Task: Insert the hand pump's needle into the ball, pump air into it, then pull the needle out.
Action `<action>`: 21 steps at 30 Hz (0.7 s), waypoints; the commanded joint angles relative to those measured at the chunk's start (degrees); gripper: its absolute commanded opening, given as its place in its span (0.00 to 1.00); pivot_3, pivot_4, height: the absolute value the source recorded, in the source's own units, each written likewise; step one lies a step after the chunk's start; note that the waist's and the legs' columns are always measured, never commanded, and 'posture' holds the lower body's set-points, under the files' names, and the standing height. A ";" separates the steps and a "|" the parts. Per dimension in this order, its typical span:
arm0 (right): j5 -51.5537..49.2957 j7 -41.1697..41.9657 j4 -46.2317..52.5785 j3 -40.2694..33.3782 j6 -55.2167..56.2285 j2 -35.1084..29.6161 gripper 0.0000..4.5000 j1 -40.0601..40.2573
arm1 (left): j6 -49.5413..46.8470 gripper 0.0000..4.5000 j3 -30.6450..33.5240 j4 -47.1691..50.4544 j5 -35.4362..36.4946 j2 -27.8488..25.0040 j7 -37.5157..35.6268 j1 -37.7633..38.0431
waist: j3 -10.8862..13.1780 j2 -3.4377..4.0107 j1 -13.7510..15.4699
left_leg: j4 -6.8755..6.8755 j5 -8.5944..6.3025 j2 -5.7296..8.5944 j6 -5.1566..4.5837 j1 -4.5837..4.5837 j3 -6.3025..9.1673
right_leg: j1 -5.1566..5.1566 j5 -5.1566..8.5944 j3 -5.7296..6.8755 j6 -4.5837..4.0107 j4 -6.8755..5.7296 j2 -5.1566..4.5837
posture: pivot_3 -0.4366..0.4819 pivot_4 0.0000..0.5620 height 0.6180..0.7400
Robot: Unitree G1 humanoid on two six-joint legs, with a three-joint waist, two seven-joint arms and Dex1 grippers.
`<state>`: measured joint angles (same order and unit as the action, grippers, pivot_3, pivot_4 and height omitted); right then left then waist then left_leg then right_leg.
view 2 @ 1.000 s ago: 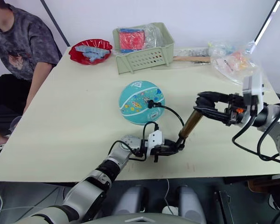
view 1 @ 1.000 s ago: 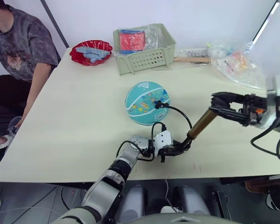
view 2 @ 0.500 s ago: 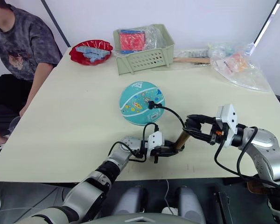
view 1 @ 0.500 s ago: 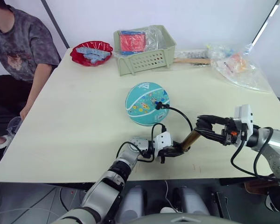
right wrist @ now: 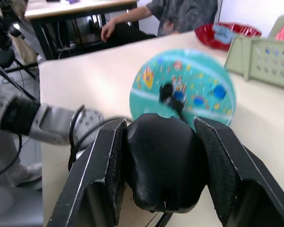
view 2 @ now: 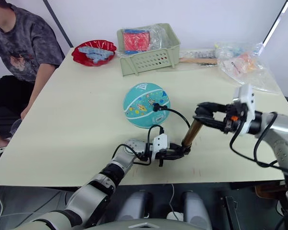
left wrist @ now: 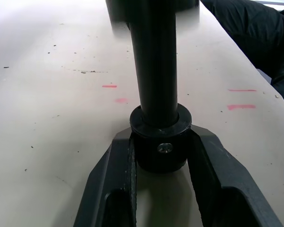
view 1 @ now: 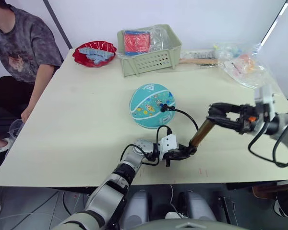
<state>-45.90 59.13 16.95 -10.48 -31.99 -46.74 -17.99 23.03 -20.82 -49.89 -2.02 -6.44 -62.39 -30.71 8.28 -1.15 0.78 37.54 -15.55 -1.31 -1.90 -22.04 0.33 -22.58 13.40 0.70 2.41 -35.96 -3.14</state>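
Hand pump (view 1: 201,133) tilted between the two grippers, its black base cap clamped in the left gripper (view 1: 188,151) low on the desk (view 1: 77,124), its black handle clamped in the right gripper (view 1: 214,115) up and to the right. Thin black hose (view 1: 185,115) looping from beside the left gripper up to the needle (view 1: 166,108) fitting, seated in the ball (view 1: 151,105), just beyond the left gripper. Farther behind the ball, a green basket (view 1: 149,50) and a red bowl (view 1: 94,53); well off to the left, a seated person (view 1: 19,52).
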 commanded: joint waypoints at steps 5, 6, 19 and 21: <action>-7.35 -0.40 -1.18 -9.56 -3.46 -3.95 0.39 -7.98 | -1.07 0.24 -1.42 -4.45 -3.08 -1.76 0.16 2.33 | 0.00 0.00 -0.01 | 0.00 0.00 0.00 0.00 0.00 0.00 | 0.00 -0.01 -0.01 -0.01 -0.03 0.00 | 0.48 0.27 0.98; -7.68 -0.34 -1.76 -10.18 -3.77 -4.47 0.39 -8.86 | -1.05 0.24 -1.42 -4.43 -3.09 -1.78 0.18 2.38 | 0.00 0.01 -0.04 | 0.00 0.00 -0.01 0.00 0.00 -0.01 | 0.00 -0.01 -0.02 -0.01 -0.03 0.00 | 0.48 0.27 0.98; -10.29 1.01 -3.27 -11.53 -6.75 -7.03 0.39 -10.62 | -0.99 0.24 -1.55 -4.45 -3.21 -1.67 0.24 2.44 | 0.02 0.08 -0.03 | 0.01 0.00 -0.02 0.00 0.01 -0.07 | -0.03 -0.02 -0.07 -0.01 -0.06 -0.03 | 0.48 0.27 0.98; -9.16 1.58 -2.26 -10.41 -6.35 -6.74 0.39 -8.47 | -1.00 0.24 -1.56 -4.45 -3.21 -1.64 0.29 2.45 | 0.02 0.08 0.00 | 0.01 0.00 -0.02 0.00 0.01 -0.06 | -0.02 -0.01 -0.06 -0.01 -0.06 -0.03 | 0.48 0.27 0.98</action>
<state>-55.05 60.76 12.89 -17.23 -39.71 -52.99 -26.96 23.71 -20.90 -50.11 -2.07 -6.45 -62.26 -30.62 8.30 -1.07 0.77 37.55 -15.55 -1.33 -1.90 -22.02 0.27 -22.60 13.39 0.63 2.39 -36.02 -3.16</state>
